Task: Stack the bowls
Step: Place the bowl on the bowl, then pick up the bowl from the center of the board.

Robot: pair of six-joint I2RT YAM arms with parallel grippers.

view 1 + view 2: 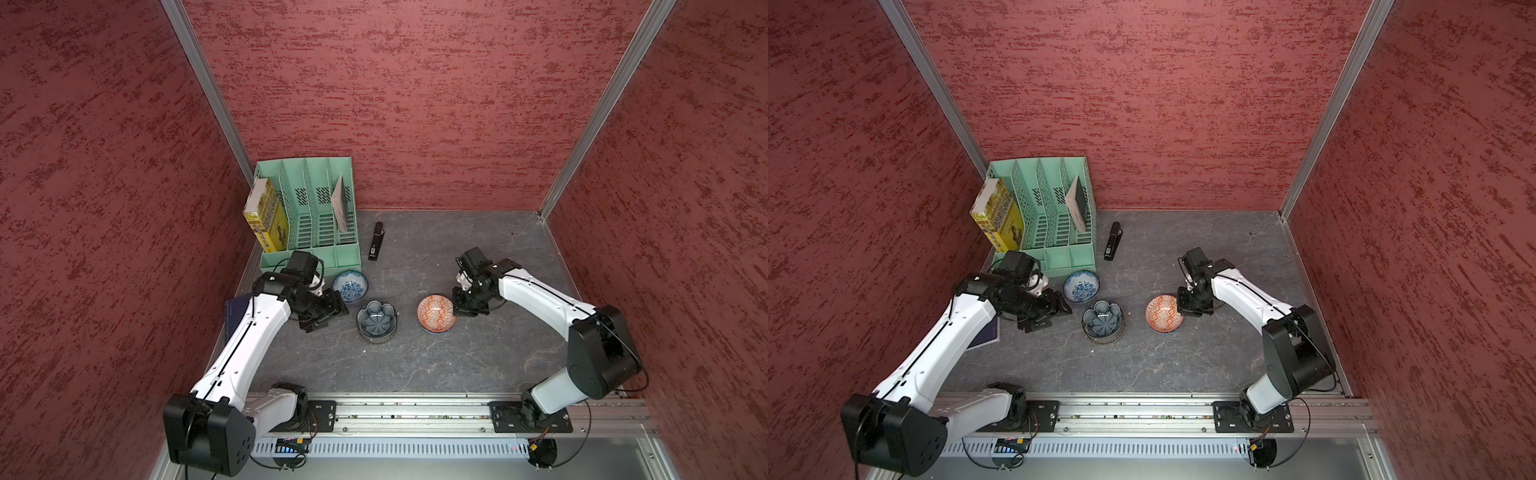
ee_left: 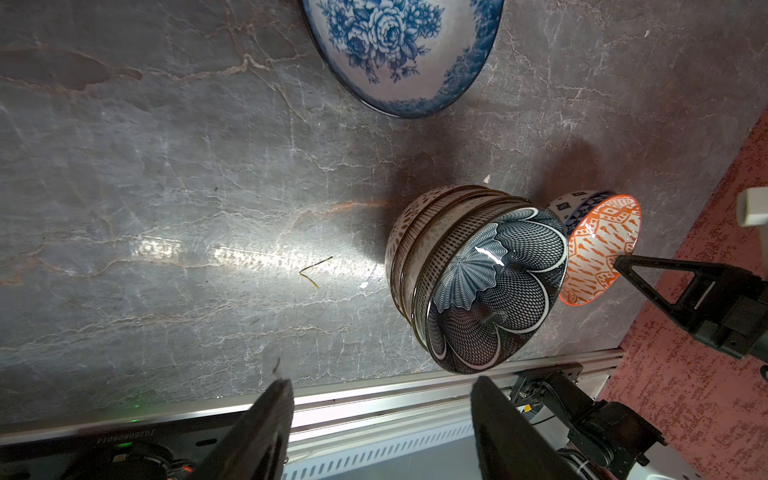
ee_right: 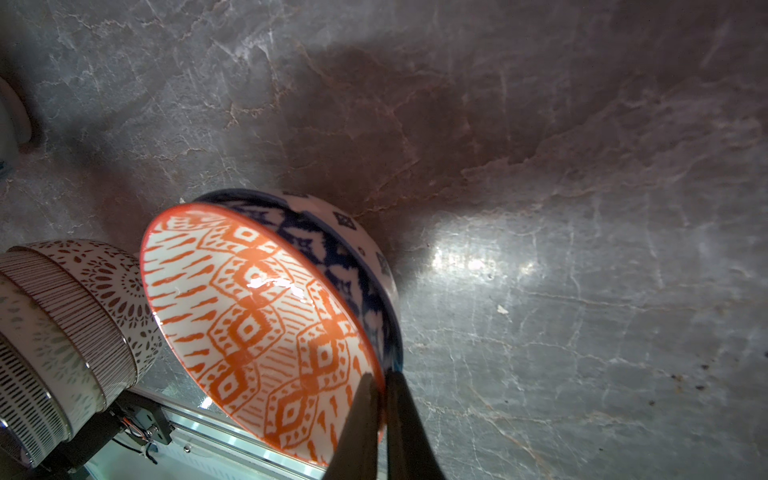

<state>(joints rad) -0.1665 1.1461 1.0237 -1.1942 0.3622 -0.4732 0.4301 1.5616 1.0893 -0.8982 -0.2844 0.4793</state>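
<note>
One thin pinch on a glazed rim is your main hazard. In both top views the right end effector [image 1: 460, 309] sits at the edge of the orange-red geometric ceramic bowl [image 1: 436, 313], well apart from the stack [image 1: 374, 337] topped by the dark-blue flower-shaped ceramic bowl [image 1: 376, 320]. Carried from one side, that bowl could swing and clip the stack. Counted on the grey marbled worktop [image 1: 415, 365]: one stack, one blue-and-white floral ceramic bowl [image 1: 350, 286] alone beside the left end effector [image 1: 326, 319], one orange-red bowl, plus one mint-green plastic file rack [image 1: 307, 208], one yellow book [image 1: 266, 220] and one black stapler [image 1: 376, 247].

From the left wrist, your left end effector [image 2: 380, 381] is released and holds nothing. The stack [image 2: 432, 249] is tall, so an off-centre set-down could tip it. I count four nested bowls there, though the lower rims are hard to separate.

From the right wrist, the right end effector [image 3: 382, 384] is clenched on the rim of the orange-red bowl [image 3: 257, 316]. That bowl rests inside a second blue-and-white patterned ceramic bowl [image 3: 345, 253], and I cannot tell whether the pinch catches both rims. If not, the lower one may cling, lift and drop. That makes seven bowls: four, one, two.
</note>
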